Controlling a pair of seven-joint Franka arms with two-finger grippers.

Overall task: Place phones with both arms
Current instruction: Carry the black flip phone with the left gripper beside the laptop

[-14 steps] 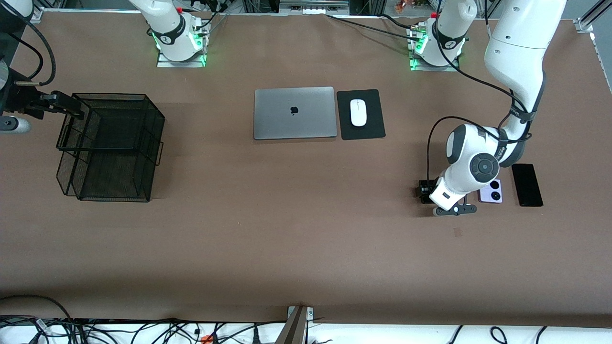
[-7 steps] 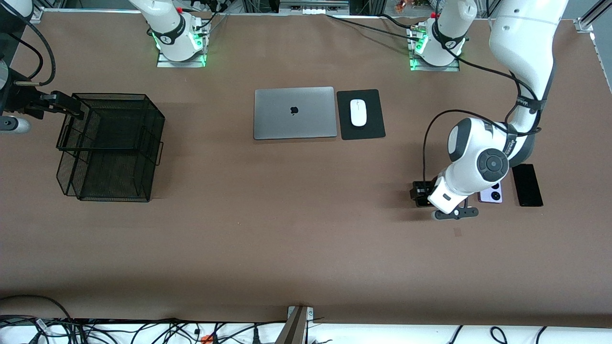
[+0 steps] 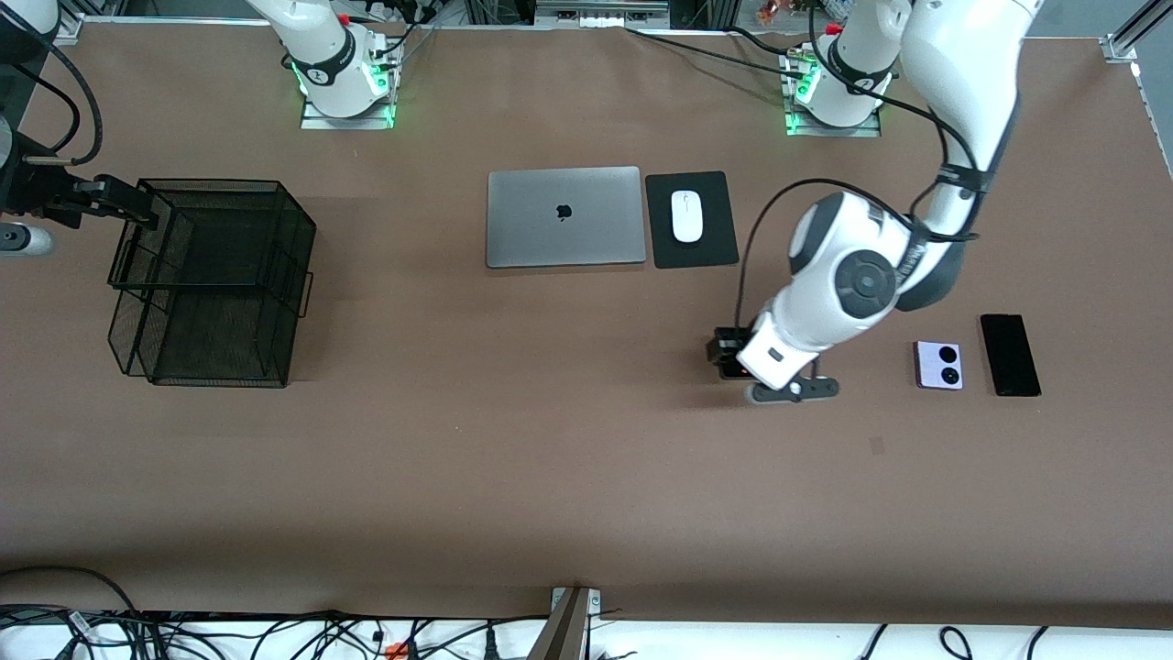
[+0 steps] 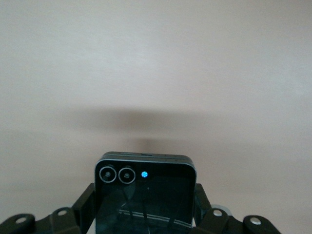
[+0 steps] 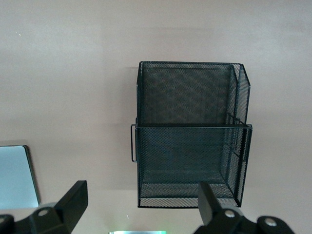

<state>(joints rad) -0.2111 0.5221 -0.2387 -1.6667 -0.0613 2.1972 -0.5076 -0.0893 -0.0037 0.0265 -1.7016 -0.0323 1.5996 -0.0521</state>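
Black flip phone (image 4: 145,195) sits clamped in left gripper (image 4: 145,214); right gripper (image 5: 139,204) waits spread wide, empty.

bare table (image 3: 513,440) mid-span, laptop (image 3: 564,216), mesh basket (image 3: 215,280) flanking

A brown worktop (image 3: 513,458) fills the view under even light. At 6 o'clock, tangled cables (image 3: 275,637) lie on a white floor strip; at 12 o'clock, metal framing (image 3: 600,9).

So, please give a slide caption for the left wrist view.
Left gripper shut on the black flip phone, held above the bare brown table.
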